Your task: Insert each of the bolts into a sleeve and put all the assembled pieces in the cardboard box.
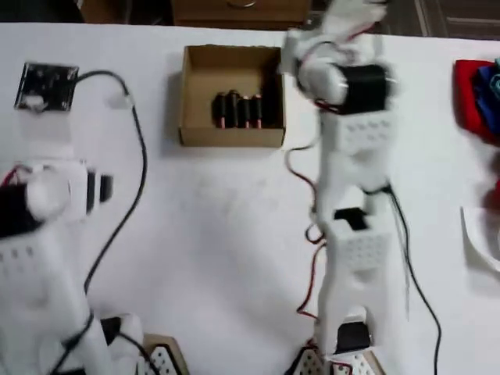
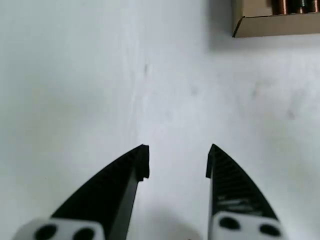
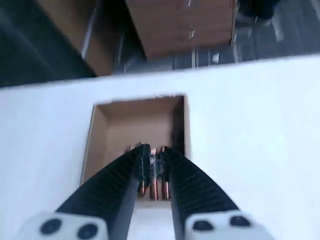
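Cardboard box (image 1: 230, 137) holds assembled pieces (image 1: 238, 111); right gripper (image 3: 153, 156) above, slightly apart; left gripper (image 2: 177, 162) wide apart over table (image 1: 219, 234).

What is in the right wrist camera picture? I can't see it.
A cardboard box on a white table holds a few dark, copper-tipped pieces lying side by side. The right gripper, black and slightly open, is in front, with the pieces showing between its fingers.
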